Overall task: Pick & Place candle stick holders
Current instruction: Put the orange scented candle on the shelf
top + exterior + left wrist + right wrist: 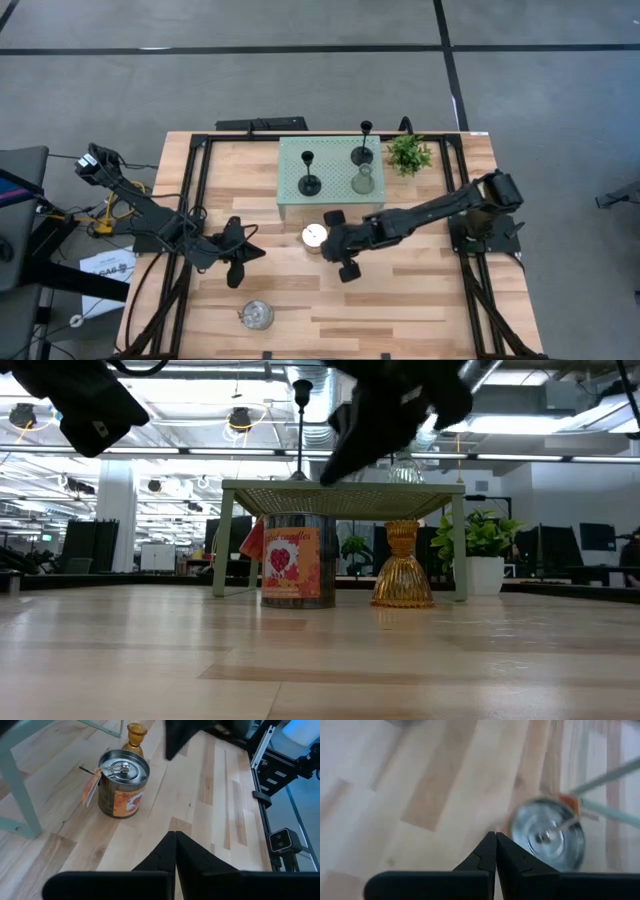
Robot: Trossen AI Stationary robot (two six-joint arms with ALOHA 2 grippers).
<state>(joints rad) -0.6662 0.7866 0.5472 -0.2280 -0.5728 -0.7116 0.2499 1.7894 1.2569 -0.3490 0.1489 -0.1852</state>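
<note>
Two slim black stemmed holders (309,184) (362,154) and a clear glass holder (363,182) stand on the pale green perforated stand (295,160). A silvery cup with an orange label (315,236) (292,560) stands on its base on the table at the stand's near edge. The amber glass holder (402,565) (135,732) stands in front of the stand. A second silvery cup (256,315) sits near the table's front edge. My left gripper (255,252) (175,850) is shut and empty, left of the first cup. My right gripper (328,245) (495,851) is shut and empty, above the table just near that cup (547,837).
A small green potted plant (408,155) stands at the stand's right end. The stand's legs (222,545) (458,550) reach the table on either side of the cup and the amber holder. Bare wooden table (400,300) lies near and right.
</note>
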